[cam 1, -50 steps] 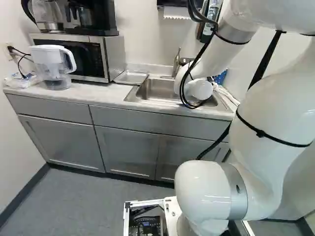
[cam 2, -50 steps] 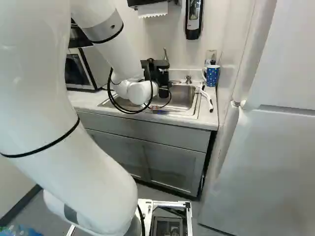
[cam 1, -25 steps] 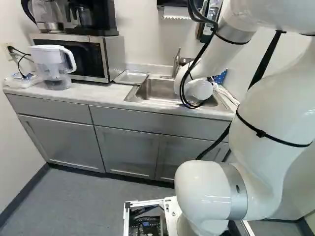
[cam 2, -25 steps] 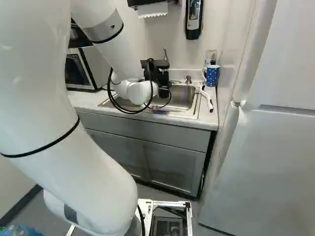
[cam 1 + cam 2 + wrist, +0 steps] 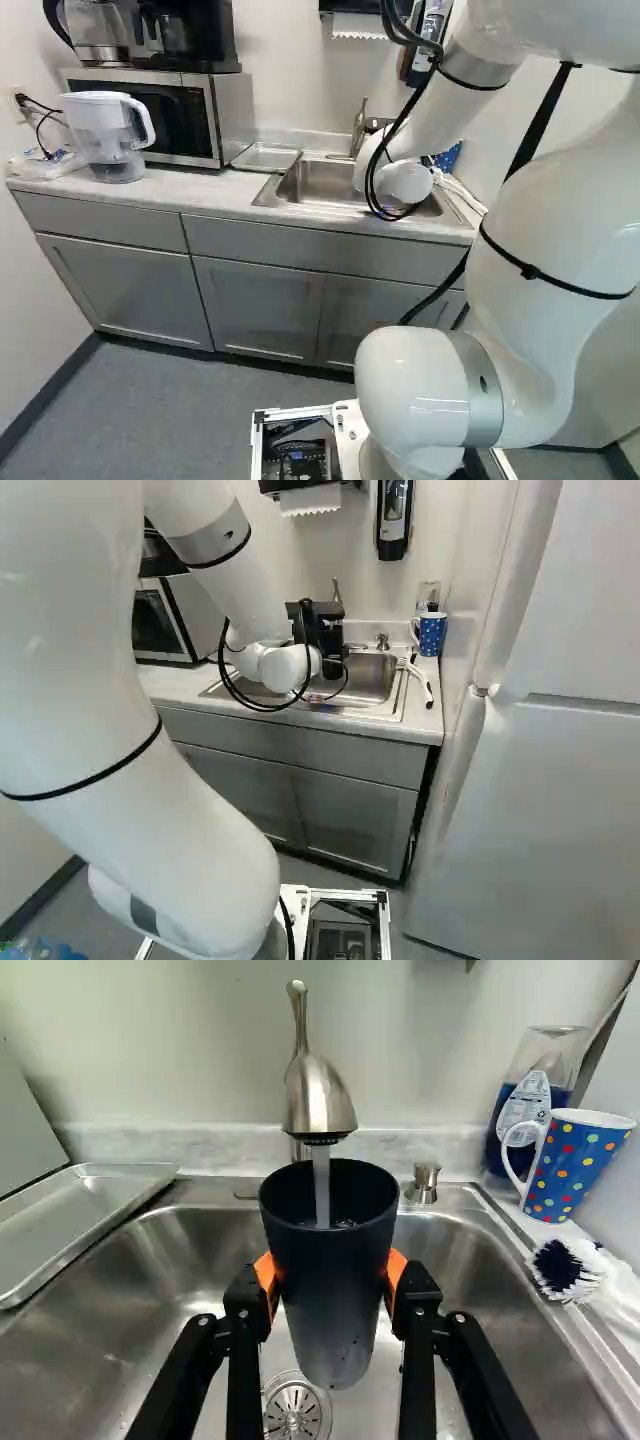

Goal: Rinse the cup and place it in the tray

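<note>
Over the sink [image 5: 372,680] in the right base view is my black gripper [image 5: 328,645], its fingertips hidden there. The wrist view has the gripper [image 5: 332,1285] shut on a dark, tall cup [image 5: 332,1260], an orange pad against each side. The cup is upright, its mouth under the faucet [image 5: 318,1100], and a stream of water runs into it. Below the cup is the sink's drain [image 5: 296,1410]. A metal tray [image 5: 75,1215] lies on the counter beside the sink; it also shows in the left base view as a shallow tray [image 5: 266,157].
Right of the sink stand a dotted blue mug [image 5: 575,1165], a soap bottle [image 5: 530,1095] and a scrub brush [image 5: 565,1268]. A microwave [image 5: 160,115] and a water pitcher [image 5: 108,135] stand left of the tray. The refrigerator [image 5: 540,810] rises at the right.
</note>
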